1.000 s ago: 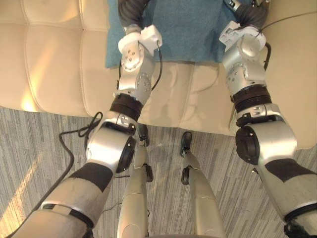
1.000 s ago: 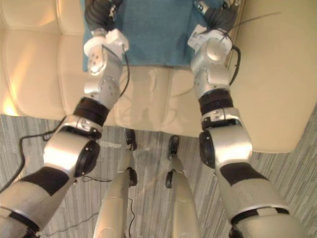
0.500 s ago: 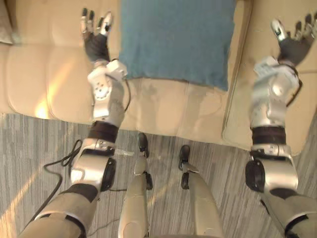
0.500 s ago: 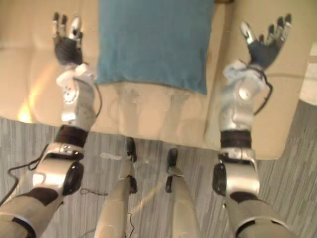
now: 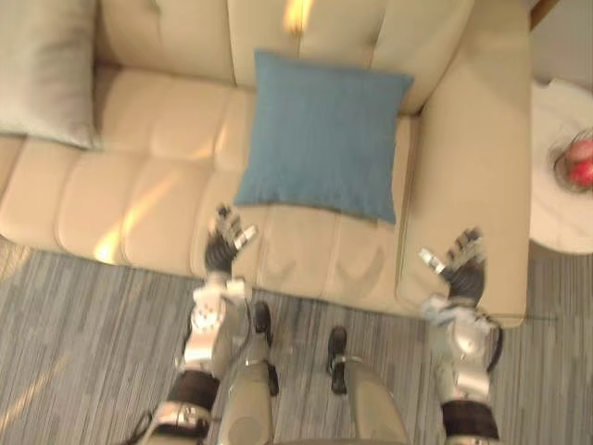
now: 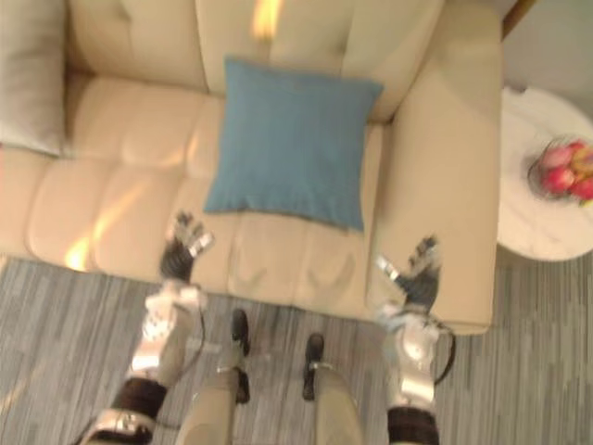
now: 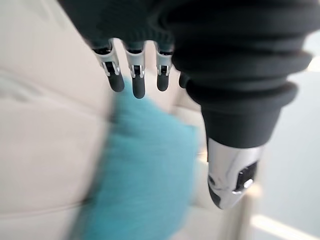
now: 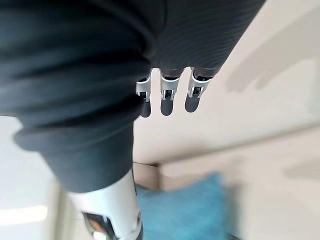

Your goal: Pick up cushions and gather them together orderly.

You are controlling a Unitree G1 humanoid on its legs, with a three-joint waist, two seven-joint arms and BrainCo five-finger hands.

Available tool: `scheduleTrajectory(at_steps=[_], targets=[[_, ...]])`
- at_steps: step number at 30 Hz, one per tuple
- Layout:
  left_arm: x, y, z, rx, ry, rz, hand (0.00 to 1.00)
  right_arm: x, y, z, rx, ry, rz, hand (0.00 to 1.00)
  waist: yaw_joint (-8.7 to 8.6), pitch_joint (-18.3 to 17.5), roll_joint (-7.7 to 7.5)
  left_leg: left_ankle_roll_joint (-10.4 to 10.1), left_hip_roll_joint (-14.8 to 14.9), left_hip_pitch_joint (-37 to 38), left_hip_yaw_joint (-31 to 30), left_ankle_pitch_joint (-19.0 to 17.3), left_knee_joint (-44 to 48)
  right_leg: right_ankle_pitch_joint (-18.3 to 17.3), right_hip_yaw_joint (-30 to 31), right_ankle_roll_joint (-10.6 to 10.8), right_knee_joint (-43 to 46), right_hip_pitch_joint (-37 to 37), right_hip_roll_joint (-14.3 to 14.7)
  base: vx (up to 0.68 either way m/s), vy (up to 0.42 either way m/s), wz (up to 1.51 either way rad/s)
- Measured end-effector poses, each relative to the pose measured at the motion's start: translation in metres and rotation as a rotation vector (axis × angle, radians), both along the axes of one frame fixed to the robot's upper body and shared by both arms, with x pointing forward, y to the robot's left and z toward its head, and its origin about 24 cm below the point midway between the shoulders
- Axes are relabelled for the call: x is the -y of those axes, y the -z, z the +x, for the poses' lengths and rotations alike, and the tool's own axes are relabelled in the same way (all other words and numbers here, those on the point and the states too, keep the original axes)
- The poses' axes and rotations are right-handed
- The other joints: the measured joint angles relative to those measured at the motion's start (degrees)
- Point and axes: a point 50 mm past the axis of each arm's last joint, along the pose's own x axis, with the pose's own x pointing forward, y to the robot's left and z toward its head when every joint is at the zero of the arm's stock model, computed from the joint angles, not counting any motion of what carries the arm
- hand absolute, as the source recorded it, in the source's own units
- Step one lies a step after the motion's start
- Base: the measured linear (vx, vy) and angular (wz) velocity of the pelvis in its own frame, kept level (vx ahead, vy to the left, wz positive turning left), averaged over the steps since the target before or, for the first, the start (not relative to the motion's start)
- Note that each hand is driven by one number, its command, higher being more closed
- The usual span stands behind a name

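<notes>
- On the sofa [image 5: 139, 195], right seat: blue cushion [image 5: 322, 134]; grey cushion [image 5: 46, 69] far left, well apart.
- Both empty, fingers spread: left hand [image 5: 222, 248], right hand [image 5: 459, 264], near front edge.
- Next, probably: fetch grey cushion, set beside blue.

The left and right eye views look almost straight down from the robot's head, from well above, onto the cream sofa [image 5: 139, 199], whose backrest lies toward 12 o'clock. Set side by side, they share nearly the whole scene: the blue cushion [image 5: 322, 146] near centre and the grey cushion [image 5: 46, 74] at 10 o'clock. The left wrist view looks from very close along the left robot hand [image 7: 138, 80] toward the sofa and blue cushion. The right wrist view does likewise past the right robot hand [image 8: 167, 97], so both wrist views share that cushion.
</notes>
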Motion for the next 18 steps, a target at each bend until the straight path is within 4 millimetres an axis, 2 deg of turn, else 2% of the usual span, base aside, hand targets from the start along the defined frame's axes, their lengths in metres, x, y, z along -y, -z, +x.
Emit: scheduleTrajectory(at_steps=[1, 2, 4, 5, 6, 9, 12, 17, 18], targets=[[-0.001, 0.025, -0.019, -0.124, 0.01, 0.029, 0.0, -0.004, 0.025, -0.016, -0.118, -0.006, 0.033, 0.0, 0.01, -1.5, 0.06, -0.2, -0.1, 1.9, 0.0, -0.7, 0.0, -0.3, -0.3, 0.5, -1.2, 2.5, 0.0, 0.05, -0.001, 0.03], [-0.001, 0.031, -0.024, -0.156, 0.011, 0.036, 0.0, -0.005, 0.031, -0.02, -0.146, -0.008, 0.043, 0.0, 0.0, -1.9, 0.07, -0.3, -0.1, 2.3, -0.1, -0.9, 0.0, -0.3, -0.3, 0.5, -1.6, 3.1, 0.0, 0.04, 0.008, 0.03], [-0.01, 0.064, -0.053, -0.349, -0.01, 0.067, 0.0, -0.01, 0.065, -0.044, -0.327, -0.01, 0.1, 0.0, -0.1, -3.1, -0.02, -0.3, -0.2, 4.7, -0.1, -1.9, 0.0, -0.1, -0.4, 0.8, -3.7, 6.2, 0.1, 0.0, 0.0, 0.0], [-0.011, 0.069, -0.058, -0.382, -0.013, 0.072, 0.0, -0.011, 0.07, -0.048, -0.355, -0.011, 0.109, 0.0, -0.11, -3.3, -0.02, -0.3, -0.2, 5.1, -0.1, -2.1, 0.0, 0.1, -0.4, 0.9, -4.2, 6.8, 0.2, 0.0, 0.0, 0.0], [-0.016, 0.08, -0.074, -0.461, -0.021, 0.091, 0.0, -0.013, 0.084, -0.062, -0.441, -0.005, 0.14, 0.0, -0.16, -3.9, 0.0, -0.3, -0.2, 6.1, -0.2, -2.4, 0.0, 0.5, -0.3, 1.3, -5.8, 8.5, 0.3, 0.05, 0.014, -0.01], [-0.024, 0.093, -0.097, -0.568, -0.003, 0.143, 0.0, -0.013, 0.099, -0.083, -0.556, 0.011, 0.171, 0.0, -0.21, -4.2, 0.04, -0.4, -0.7, 8.2, -0.4, -3.0, 0.0, 1.4, 0.0, 1.6, -8.7, 11.8, 0.2, 0.07, 0.02, -0.02], [-0.033, 0.097, -0.107, -0.611, -0.014, 0.17, 0.0, -0.014, 0.105, -0.09, -0.601, 0.008, 0.178, 0.0, -0.38, -4.3, -0.21, 0.0, -1.3, 10.0, -0.1, -3.7, 0.0, 2.3, 0.7, 1.9, -11.0, 14.4, -0.1, 0.07, 0.03, -0.08], [-0.044, 0.097, -0.11, -0.628, -0.023, 0.2, 0.0, -0.012, 0.109, -0.092, -0.633, 0.032, 0.204, 0.0, -0.86, -4.6, -0.8, 0.6, -2.5, 11.8, 0.1, -4.2, 0.0, 3.1, 1.4, 2.2, -12.7, 16.8, -0.7, 0.08, 0.033, -0.02], [-0.048, 0.097, -0.109, -0.625, -0.033, 0.206, 0.0, -0.012, 0.107, -0.085, -0.618, 0.027, 0.202, 0.0, -0.91, -4.4, -1.0, 0.8, -2.8, 11.7, 0.3, -4.3, 0.0, 3.4, 1.7, 2.5, -13.0, 16.8, -0.9, 0.05, 0.039, -0.08]])
